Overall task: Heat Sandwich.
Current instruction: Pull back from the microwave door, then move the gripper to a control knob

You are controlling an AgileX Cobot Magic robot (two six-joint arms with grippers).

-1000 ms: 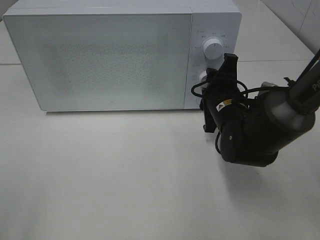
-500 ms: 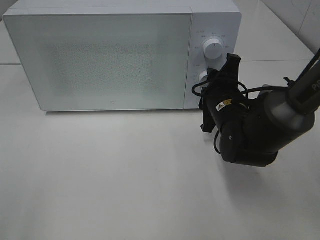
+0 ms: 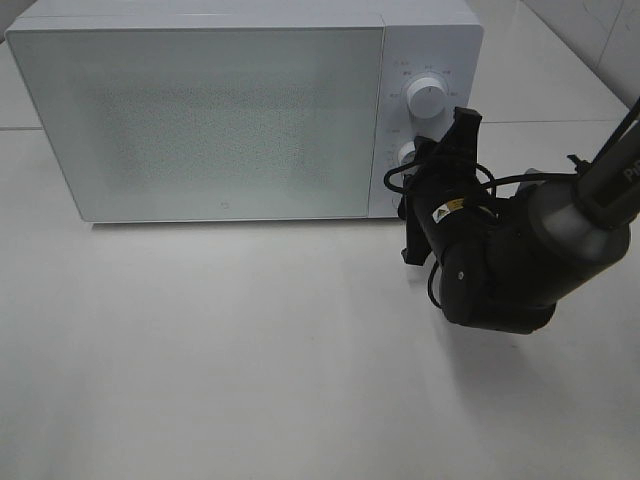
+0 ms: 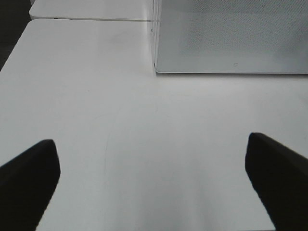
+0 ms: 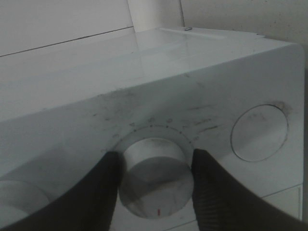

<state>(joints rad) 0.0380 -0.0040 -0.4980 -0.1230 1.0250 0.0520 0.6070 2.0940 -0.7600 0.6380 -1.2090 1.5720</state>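
Counts: 1 microwave (image 3: 220, 120) (mw), door shut, frosted. 2 knobs on its panel, right of the door: upper knob (image 3: 428, 98) and lower knob (image 3: 404, 152). 1 flat round button (image 5: 260, 133) on the same panel, just beside the lower knob; shows in R wrist view only. 2 grippers, 2 fingers each. 1 white table (image 3: 250, 350).

Right gripper (image 5: 156, 159): at the mw panel, fingers on opposite sides of the lower knob, both touching its rim, so it's pinching the knob. Upper knob is apart from the gripper. R arm body sits off the mw's front right corner, over the table.

Left gripper (image 4: 154, 185): spread wide, nothing between its fingers (image 4: 29, 178). It hangs over the table out in front of the mw's front left corner, well apart from it. Not seen in the high view.

Sandwich: not visible in any view, can't tell where it is.

Edges/room: mw front bottom edge runs parallel to the table front. White tabletop spans the full width in front of the mw door; only the R arm overhangs it near the panel end. Table's side edge lies well left of the mw, dark beyond it. There's a seam to another white surface behind the mw's left end.
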